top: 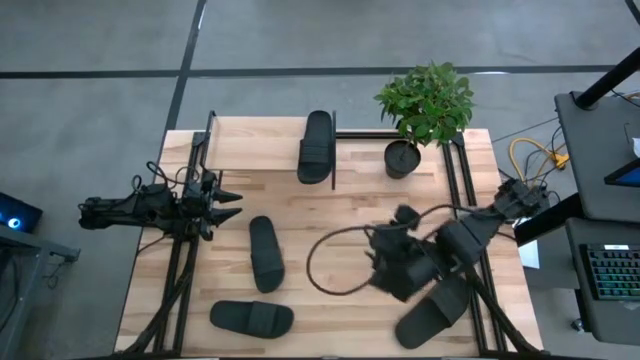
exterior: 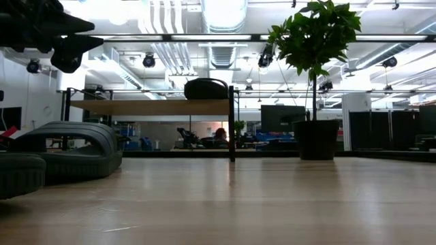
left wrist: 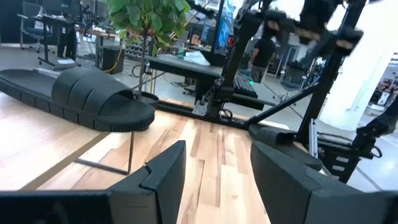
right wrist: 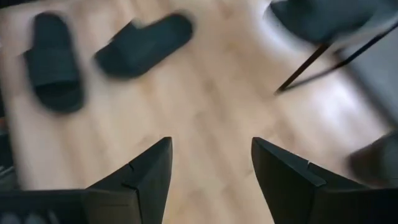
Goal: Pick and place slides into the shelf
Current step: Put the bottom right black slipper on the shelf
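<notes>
Hovering open and empty at the surface's four o'clock, the right end effector (top: pixel 385 268) sits by a matte black rubber slide (top: pixel 432 314), likely its next pick; two slides (top: pixel 265 252) lie at seven o'clock, one (top: pixel 316 146) rests on the light-wood shelf (top: pixel 260 152) at twelve; left end effector (top: pixel 228 198) waits parted, empty, at nine
</notes>
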Robot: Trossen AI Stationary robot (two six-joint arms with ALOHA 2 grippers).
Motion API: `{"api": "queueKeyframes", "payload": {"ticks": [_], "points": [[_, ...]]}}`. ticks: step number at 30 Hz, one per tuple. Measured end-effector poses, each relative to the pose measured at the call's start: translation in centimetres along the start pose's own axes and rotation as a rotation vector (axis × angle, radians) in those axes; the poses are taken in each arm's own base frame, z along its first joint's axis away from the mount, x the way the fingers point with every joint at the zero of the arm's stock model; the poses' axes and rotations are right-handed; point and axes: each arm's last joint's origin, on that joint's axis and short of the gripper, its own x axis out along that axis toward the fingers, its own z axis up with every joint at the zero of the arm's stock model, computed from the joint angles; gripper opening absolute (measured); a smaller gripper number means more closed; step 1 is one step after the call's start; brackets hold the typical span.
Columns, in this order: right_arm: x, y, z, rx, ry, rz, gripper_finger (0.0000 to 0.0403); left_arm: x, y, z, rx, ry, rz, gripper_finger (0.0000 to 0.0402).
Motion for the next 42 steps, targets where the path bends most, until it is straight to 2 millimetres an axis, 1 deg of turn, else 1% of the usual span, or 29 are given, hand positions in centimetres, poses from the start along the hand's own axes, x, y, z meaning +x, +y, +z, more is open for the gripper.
{"api": "queueKeyframes", "payload": {"ticks": [5, 12, 17, 23, 27, 31, 36, 39, 42], "points": [[-1.2, 2.1, -2.3, 0.108, 0.132, 0.122, 0.0210, 0.0, 0.0, 0.1, -0.003, -0.015, -0.002, 0.0167], [-0.8, 5.9, -7.1, 0.200, 0.295, 0.121, 0.0210, 0.1, 0.0, 0.0, -0.003, -0.014, 0.001, 0.0167], [0.3, 8.1, -10.8, 0.234, 0.443, 0.008, 0.0210, 0.1, 0.0, 0.0, -0.003, -0.014, 0.001, 0.0167], [2.5, 9.9, -14.0, 0.280, 0.632, -0.162, 0.0210, 0.1, 0.0, 0.0, -0.003, -0.014, 0.001, 0.0167], [4.1, 10.8, -15.4, 0.289, 0.728, -0.249, 0.0210, 0.1, 0.0, 0.0, -0.003, -0.014, 0.001, 0.0167], [5.8, 11.7, -16.5, 0.298, 0.772, -0.309, 0.0206, 0.1, 0.0, 0.0, -0.003, -0.014, 0.001, 0.0167], [7.4, 12.5, -17.9, 0.326, 0.852, -0.381, 0.0197, 0.1, 0.0, 0.0, -0.004, -0.014, 0.001, 0.0167], [7.9, 12.8, -18.4, 0.347, 0.899, -0.412, 0.0190, 0.1, 0.0, 0.0, -0.004, -0.015, 0.001, 0.0167], [7.9, 12.8, -18.5, 0.350, 0.918, -0.417, 0.0183, 0.1, 0.0, 0.1, -0.007, -0.026, -0.002, 0.0167]]}}
